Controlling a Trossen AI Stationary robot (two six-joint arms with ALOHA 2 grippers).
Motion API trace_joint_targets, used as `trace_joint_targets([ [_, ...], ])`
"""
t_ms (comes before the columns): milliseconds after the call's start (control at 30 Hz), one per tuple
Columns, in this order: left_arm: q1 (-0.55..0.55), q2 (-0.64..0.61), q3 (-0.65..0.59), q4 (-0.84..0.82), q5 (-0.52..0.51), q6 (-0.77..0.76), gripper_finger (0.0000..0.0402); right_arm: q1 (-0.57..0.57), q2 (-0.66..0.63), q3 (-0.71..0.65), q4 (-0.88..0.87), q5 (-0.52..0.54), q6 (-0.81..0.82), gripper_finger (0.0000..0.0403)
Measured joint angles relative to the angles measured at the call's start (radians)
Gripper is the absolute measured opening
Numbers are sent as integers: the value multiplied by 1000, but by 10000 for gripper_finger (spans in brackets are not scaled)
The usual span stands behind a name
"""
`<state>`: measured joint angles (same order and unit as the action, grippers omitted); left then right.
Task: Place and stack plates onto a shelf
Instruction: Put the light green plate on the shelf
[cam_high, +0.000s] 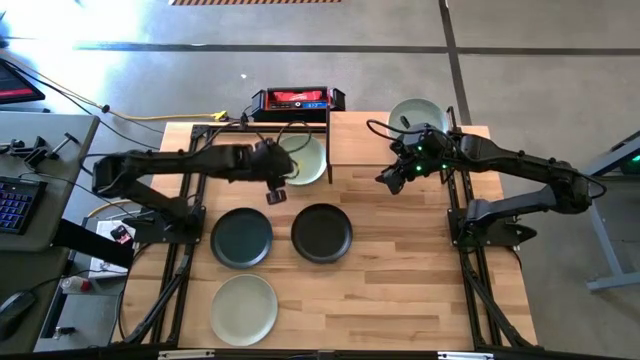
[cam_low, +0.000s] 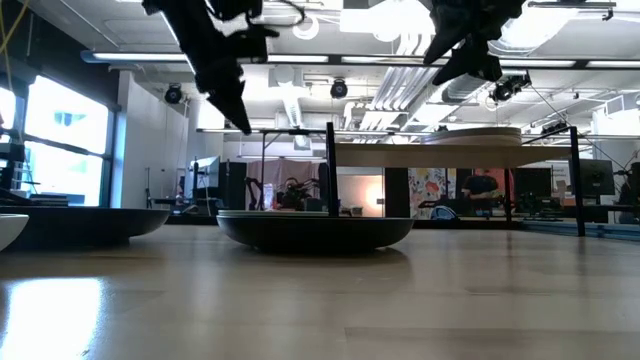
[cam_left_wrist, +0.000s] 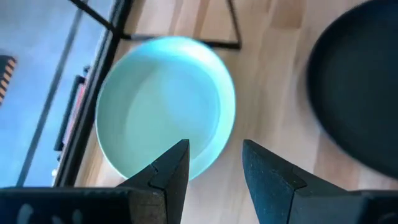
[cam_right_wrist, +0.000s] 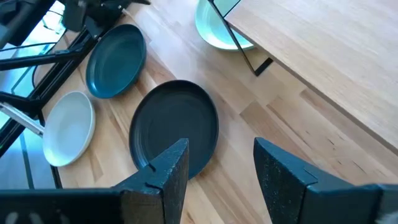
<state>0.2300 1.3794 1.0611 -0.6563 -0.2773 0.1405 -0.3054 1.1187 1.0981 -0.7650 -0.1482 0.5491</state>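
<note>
1. Ceiling strip lights burn white across the room behind the table, blown out just above the shelf.
2. Against that glow both arms and the shelf's legs read as near-black silhouettes.
3. A window well to the side of the shelf adds daylight.
4. The tabletop carries a pale sheen in front of the black plate, and its nearest boards are soft, out of focus.
5. From overhead the light is even; the shadows beside the black plate are faint.
6. In the left wrist view the pale green plate is blurred at its rim and faintly glaring.
</note>
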Motion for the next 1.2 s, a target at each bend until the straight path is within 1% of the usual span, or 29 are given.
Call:
trace_joint_targets([
  [167, 86, 53, -1, -3, 91, 98, 136, 0, 0, 0, 0, 40, 1, 161],
  [433, 112, 178, 0, -1, 121, 219, 136, 0, 0, 0, 0, 44, 31, 161],
  [667, 112, 301, 0, 6, 111, 259, 136, 0, 0, 0, -1, 44, 65, 161],
  [833, 112, 368, 0, 13, 105, 274, 136, 0, 0, 0, -1, 44, 73, 161],
  [1033, 112, 410, 0, 28, 45, 277, 136, 0, 0, 0, -1, 44, 83, 161],
  [1200, 112, 411, 0, 76, 39, 281, 136, 2, 0, 0, -1, 44, 83, 161],
])
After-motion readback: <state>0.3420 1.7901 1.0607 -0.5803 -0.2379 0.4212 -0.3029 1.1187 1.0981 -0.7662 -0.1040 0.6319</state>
